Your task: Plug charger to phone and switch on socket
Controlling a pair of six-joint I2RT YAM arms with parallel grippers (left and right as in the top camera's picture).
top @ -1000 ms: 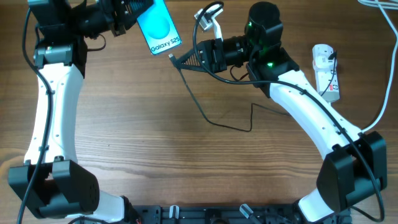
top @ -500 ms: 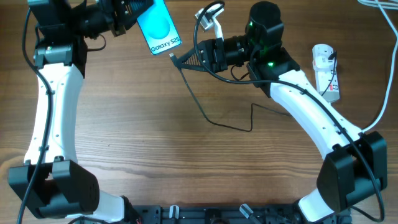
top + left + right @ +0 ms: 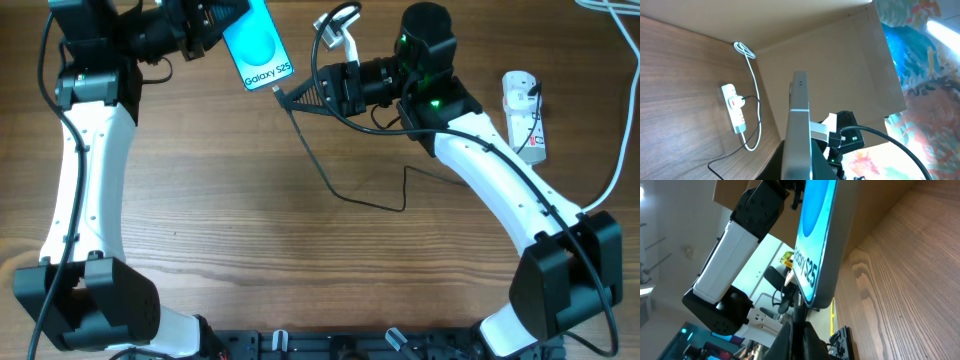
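My left pincer (image 3: 213, 20) clamps the glossy flat phone (image 3: 256, 45); my right pincer (image 3: 288, 97) pinches the thin black charger (image 3: 320, 168) at the phone's bottom edge, tip hidden.

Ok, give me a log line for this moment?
left gripper: shut on phone | right gripper: shut on charger, tip at phone's bottom edge, seating unclear | socket: no gripper at it
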